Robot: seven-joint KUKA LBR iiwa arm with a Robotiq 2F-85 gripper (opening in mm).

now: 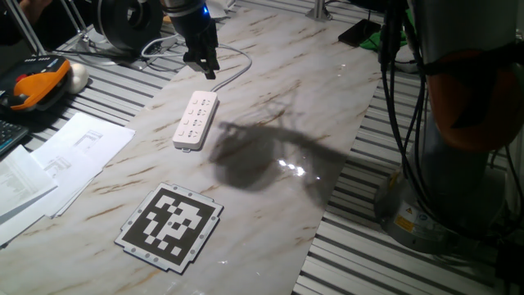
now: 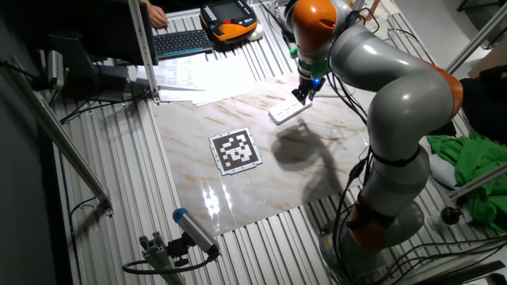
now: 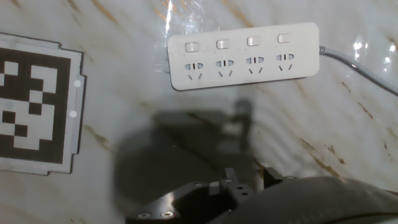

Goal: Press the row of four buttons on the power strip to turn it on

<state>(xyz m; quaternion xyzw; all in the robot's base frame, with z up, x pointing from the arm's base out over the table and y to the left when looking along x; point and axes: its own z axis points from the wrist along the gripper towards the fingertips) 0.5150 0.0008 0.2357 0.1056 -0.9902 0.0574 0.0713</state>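
Above power strip's [image 1: 195,120] cable end, tool [image 1: 206,67]

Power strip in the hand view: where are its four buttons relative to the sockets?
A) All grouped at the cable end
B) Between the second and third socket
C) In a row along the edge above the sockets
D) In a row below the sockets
C: on the power strip, the four buttons lie in one row, each directly above a socket.

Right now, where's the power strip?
The power strip lies flat on the marble tabletop, just below the gripper, with the marker board nearer the camera.
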